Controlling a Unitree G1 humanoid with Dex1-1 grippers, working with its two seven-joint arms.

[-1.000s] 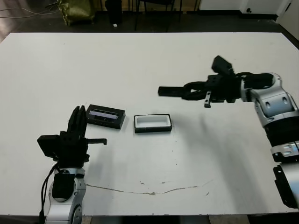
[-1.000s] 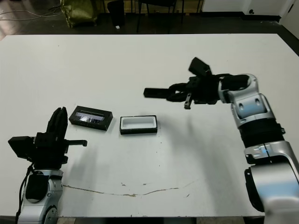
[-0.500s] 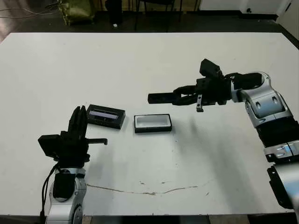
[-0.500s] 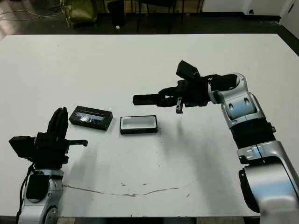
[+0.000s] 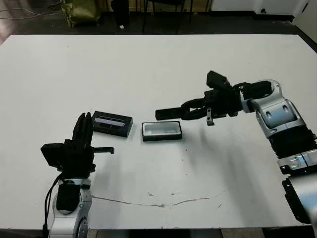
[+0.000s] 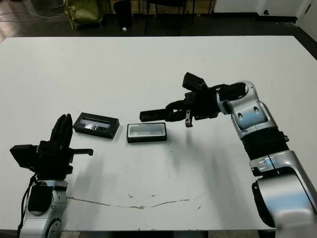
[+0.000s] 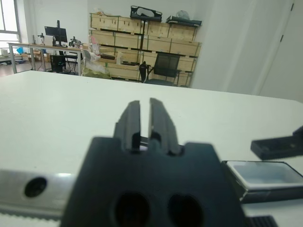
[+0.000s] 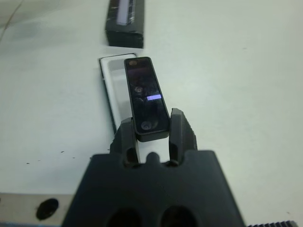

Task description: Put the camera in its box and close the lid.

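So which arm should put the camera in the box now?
The right one. Its pincer already grips the camera and holds it in the air close to the open box. The left pincer is shut, holds nothing, and is raised near the lid.

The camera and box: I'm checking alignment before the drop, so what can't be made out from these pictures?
- Right wrist view: the camera covers part of the box, hiding that part of its lining.
- Right wrist view: the lid is cut off by the picture's edge.
- Left wrist view: the picture's right edge cuts off one end of the box.
- Head views: the camera's lens is too small to see.
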